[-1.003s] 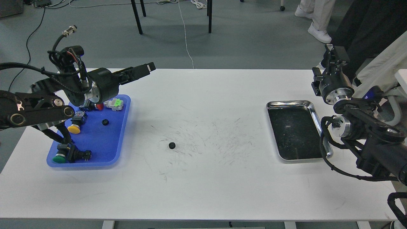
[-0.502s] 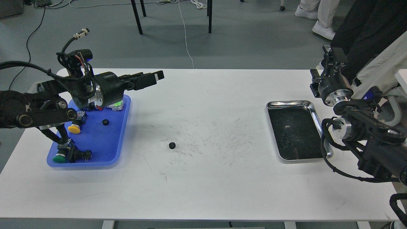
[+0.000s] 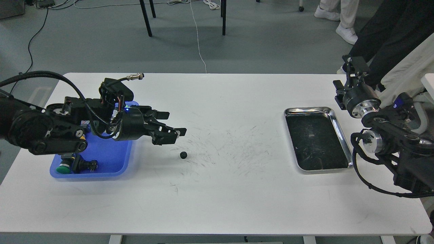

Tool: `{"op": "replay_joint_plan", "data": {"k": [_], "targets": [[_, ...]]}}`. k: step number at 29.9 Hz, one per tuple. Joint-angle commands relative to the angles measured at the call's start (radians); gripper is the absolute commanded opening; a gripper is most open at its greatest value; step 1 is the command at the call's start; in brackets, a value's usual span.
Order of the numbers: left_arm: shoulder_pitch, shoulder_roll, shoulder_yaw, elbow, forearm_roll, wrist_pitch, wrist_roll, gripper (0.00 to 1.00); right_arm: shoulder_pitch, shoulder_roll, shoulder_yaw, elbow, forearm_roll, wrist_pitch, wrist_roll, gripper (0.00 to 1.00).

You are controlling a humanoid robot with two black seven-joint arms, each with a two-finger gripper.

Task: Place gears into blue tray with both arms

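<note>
A small black gear lies alone on the white table, a little right of the blue tray and well apart from it. The left gripper hangs just above and to the left of the gear, its two fingers spread open with nothing between them. To do this step well, the gripper would likely need to come a little further right and forward until the gear sits squarely between the fingers, then descend straight down until the tips nearly touch the table before closing. The gear is tiny and flat, so an off-centre close could flick it away. The blue tray sits at the table's left side, largely covered by the left arm; a green-capped push button shows in its near corner. Far to the right stands a shiny steel tray with a dark bottom. Beside it the right gripper is raised near the table's far right corner; its fingers are open.
</note>
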Motion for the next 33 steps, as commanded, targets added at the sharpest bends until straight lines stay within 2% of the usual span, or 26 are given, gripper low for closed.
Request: {"op": "replay_joint_plan", "data": {"k": [1,8,12,13,33], "targets": [[-0.008,-0.050,0.042,0.006,0.041,0.058,0.000,0.84,-0.001,0.001,0.000,-0.003,-0.001,-0.001,0.000,0.96],[-0.014,-0.159,0.122,0.059,0.063,0.079,0.000,0.72,0.004,0.001,0.000,-0.007,-0.003,-0.001,0.000,0.96],[0.002,-0.219,0.144,0.128,0.063,0.082,0.000,0.56,0.002,0.001,0.000,-0.004,-0.003,-0.001,0.000,0.96],[0.010,-0.226,0.145,0.138,0.063,0.082,0.000,0.54,0.004,0.001,0.000,-0.004,-0.003,-0.001,0.000,0.96],[0.182,-0.257,0.147,0.300,0.063,0.085,0.000,0.55,0.002,-0.001,0.000,-0.002,-0.005,0.001,0.000,0.96]]}}
